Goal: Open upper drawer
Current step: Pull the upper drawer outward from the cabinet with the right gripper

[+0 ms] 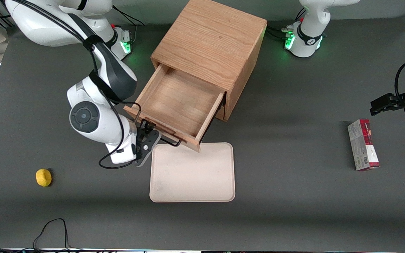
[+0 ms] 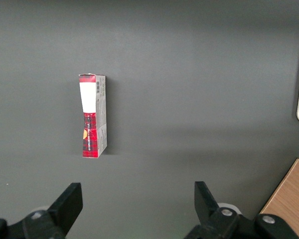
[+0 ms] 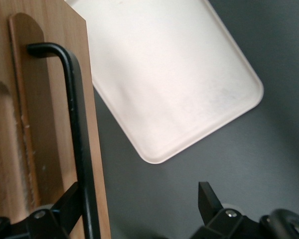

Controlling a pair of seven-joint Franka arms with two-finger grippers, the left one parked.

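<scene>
Dark grey tabletop (image 1: 294,218) all around, and the oak cabinet (image 1: 211,42) is our landmark, standing well back from the front camera. Its upper drawer (image 1: 183,102) is pulled far out of the cabinet, bare wooden floor on show, front panel overhanging the edge of the cream tray (image 1: 192,174) that lies just nearer the camera. The gripper (image 1: 149,135) sits right at the drawer front, at the black wire handle (image 3: 77,124). From the wrist, the fingers (image 3: 209,199) are spread wide, one tip against the handle, nothing clamped. A yellow ball (image 1: 43,177) lies well off from the cabinet toward the working arm's end; a red-and-white box (image 1: 363,144) rests toward the parked arm's end.
</scene>
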